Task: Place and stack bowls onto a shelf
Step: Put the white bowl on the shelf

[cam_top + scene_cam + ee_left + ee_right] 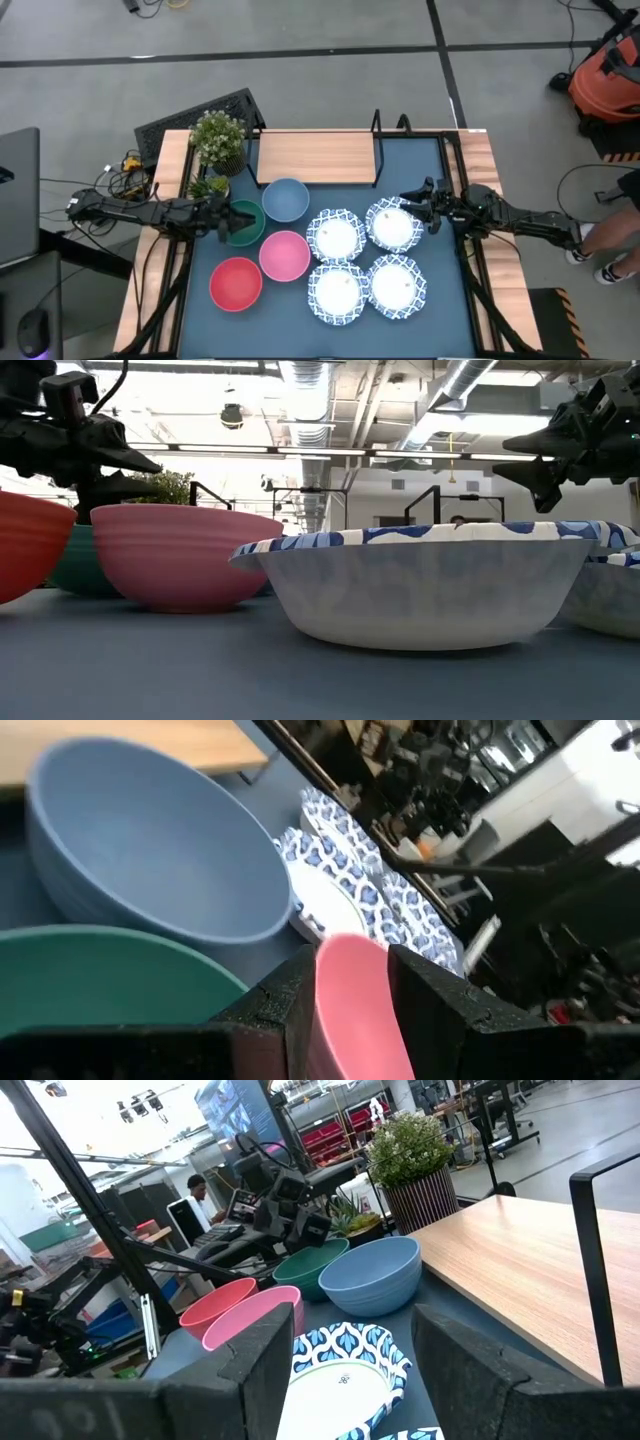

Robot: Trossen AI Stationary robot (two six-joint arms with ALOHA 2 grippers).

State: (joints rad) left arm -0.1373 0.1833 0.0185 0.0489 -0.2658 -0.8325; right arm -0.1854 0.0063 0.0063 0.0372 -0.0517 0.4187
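Observation:
Eight bowls sit on the blue mat: blue (286, 198), green (246, 224), pink (285, 254), red (236, 283), and four white ones with blue rim pattern (336, 235) (393, 224) (337, 292) (396, 284). The light-wood shelf (315, 158) stands at the mat's far edge. My left gripper (228, 220) (350, 1000) hovers open over the green bowl's (100, 970) left rim. My right gripper (412, 205) (350, 1370) hovers open above the far-right patterned bowl (340, 1380). In the low view both grippers (140, 460) (520, 460) hang above the bowls.
A potted green plant (218, 140) stands at the shelf's left end, just beyond the left gripper. The shelf's black wire frame (377, 150) rises at its right end. Bare mat (440, 160) lies right of the shelf and along the near edge. A person (200, 1195) sits in the room beyond.

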